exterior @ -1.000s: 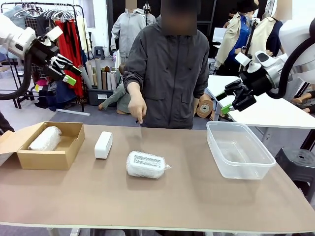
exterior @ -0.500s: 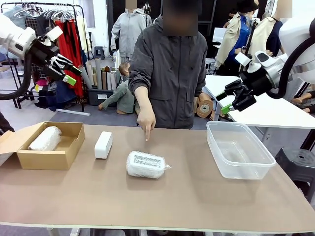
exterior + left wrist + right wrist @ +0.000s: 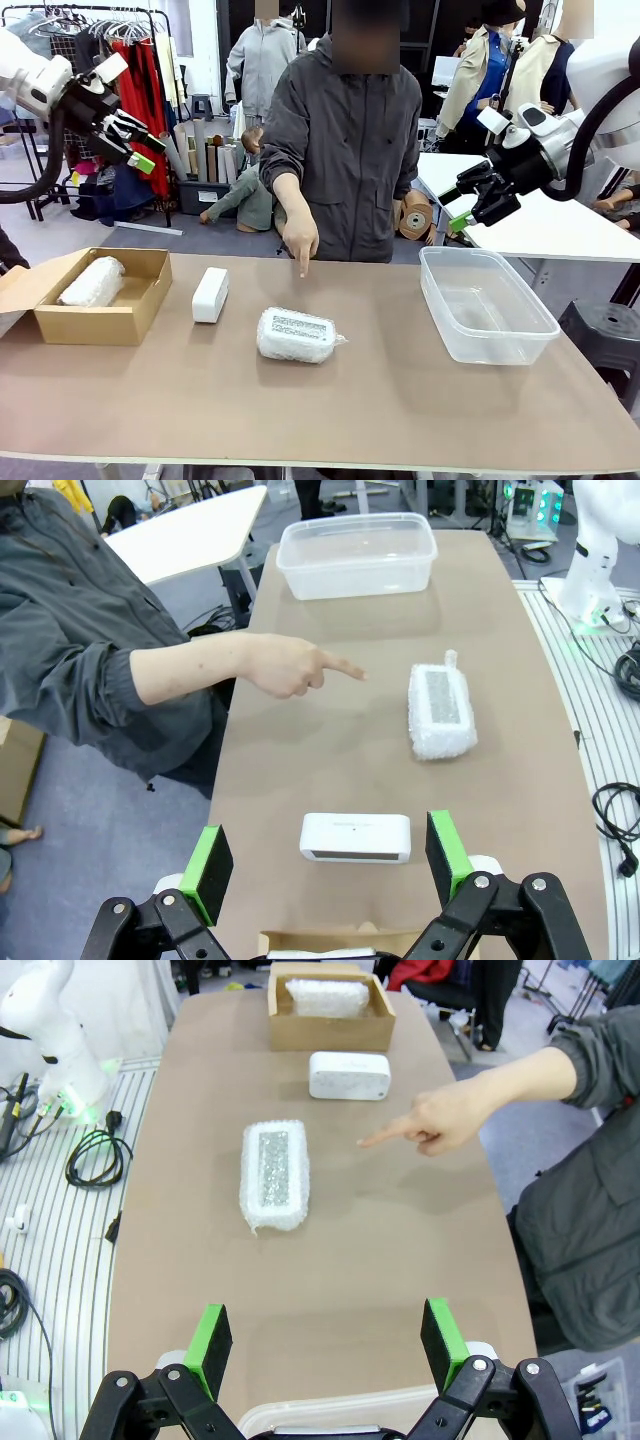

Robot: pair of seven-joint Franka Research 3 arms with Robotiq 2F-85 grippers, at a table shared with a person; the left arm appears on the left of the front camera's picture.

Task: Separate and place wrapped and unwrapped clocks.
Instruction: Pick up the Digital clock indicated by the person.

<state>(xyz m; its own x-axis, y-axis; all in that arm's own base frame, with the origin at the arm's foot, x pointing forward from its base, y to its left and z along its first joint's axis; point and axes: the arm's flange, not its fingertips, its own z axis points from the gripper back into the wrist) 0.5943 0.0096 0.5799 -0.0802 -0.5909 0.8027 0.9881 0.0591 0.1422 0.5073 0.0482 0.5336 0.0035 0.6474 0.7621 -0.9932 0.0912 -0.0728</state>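
Clock in crinkly translucent wrap [image 3: 297,335], white rectangular block, lies mid-table, long axis left-right, well below and roughly between left gripper [image 3: 147,148] and right gripper [image 3: 453,208]; both spread wide, empty.

Surface: plain tan-brown flat surface [image 3: 400,400].
Bare clock: smooth matte white rectangular block [image 3: 210,294].
Wrapped clock: white block in crinkly translucent wrap [image 3: 296,335], with a grey speckled top panel.
Boxed clock: white wrapped bundle [image 3: 92,282].
Box: brown cardboard box [image 3: 90,325].
Tub: clear colourless plastic tub [image 3: 500,348].
Left fingers [image 3: 212,868]: black, with green pads.
Right fingers [image 3: 210,1345]: black, with green pads.
Sleeve: dark grey jacket sleeve [image 3: 275,150].
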